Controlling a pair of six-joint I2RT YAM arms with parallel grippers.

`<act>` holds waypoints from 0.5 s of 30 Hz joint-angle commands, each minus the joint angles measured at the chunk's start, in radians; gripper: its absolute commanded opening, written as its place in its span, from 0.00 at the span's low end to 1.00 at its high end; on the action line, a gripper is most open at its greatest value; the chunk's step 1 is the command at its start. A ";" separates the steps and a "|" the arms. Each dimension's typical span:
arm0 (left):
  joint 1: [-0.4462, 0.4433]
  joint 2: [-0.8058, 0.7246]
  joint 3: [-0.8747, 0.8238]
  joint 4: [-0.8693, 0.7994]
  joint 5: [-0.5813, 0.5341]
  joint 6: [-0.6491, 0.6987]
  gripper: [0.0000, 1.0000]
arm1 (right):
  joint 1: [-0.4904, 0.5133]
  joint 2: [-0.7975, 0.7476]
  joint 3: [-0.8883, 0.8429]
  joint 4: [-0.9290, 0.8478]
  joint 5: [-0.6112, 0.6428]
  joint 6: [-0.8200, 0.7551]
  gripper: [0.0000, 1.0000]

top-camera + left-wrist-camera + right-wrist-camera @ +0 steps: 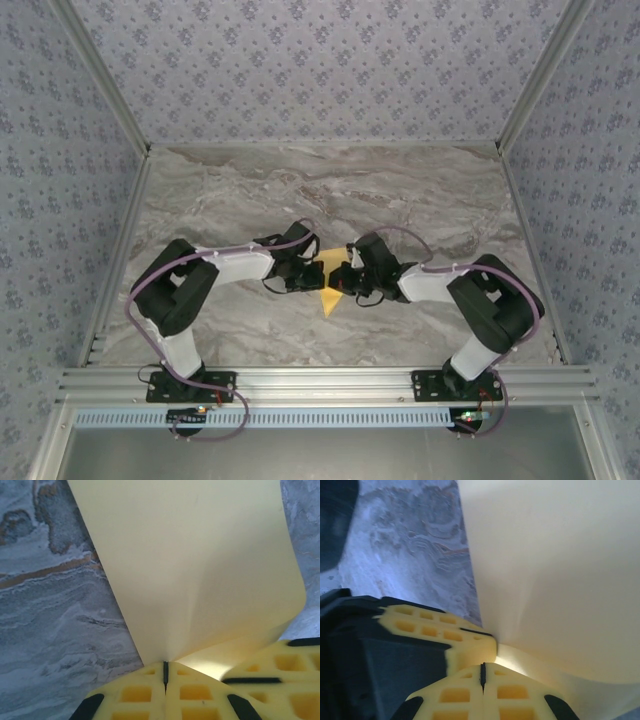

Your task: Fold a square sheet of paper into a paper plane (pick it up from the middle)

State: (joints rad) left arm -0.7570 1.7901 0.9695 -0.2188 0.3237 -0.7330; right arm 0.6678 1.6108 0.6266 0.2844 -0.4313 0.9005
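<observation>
Left wrist, mustard paper (200, 570) bowed (smooth, matte), left fingers clamped on it, right fingers shut beside them.

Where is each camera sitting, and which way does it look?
Top camera: high behind the arms, looking down at the table; left arm and right arm meet over the paper.
Left wrist camera: on the left arm, looking along the shut left jaws at the paper.
Right wrist camera: on the right arm, looking along the shut right jaws at the paper.
Shared: both wrist views show the pinched paper and the other arm's jaws.
</observation>
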 commanded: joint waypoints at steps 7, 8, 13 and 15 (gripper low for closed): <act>-0.024 0.047 0.025 -0.143 -0.127 0.035 0.02 | -0.063 0.006 -0.051 -0.037 -0.004 -0.048 0.00; -0.025 0.049 0.029 -0.147 -0.133 0.036 0.02 | -0.069 0.007 -0.049 -0.048 0.002 -0.053 0.00; -0.026 0.056 0.045 -0.159 -0.144 0.044 0.02 | -0.081 0.008 -0.055 -0.095 0.044 -0.050 0.00; -0.025 0.058 0.055 -0.164 -0.147 0.052 0.02 | -0.079 0.011 -0.064 -0.102 0.057 -0.041 0.00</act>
State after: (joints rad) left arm -0.7822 1.8042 1.0214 -0.2932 0.2535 -0.7105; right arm 0.5930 1.6066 0.5800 0.2390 -0.4152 0.8707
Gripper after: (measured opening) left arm 0.062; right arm 0.044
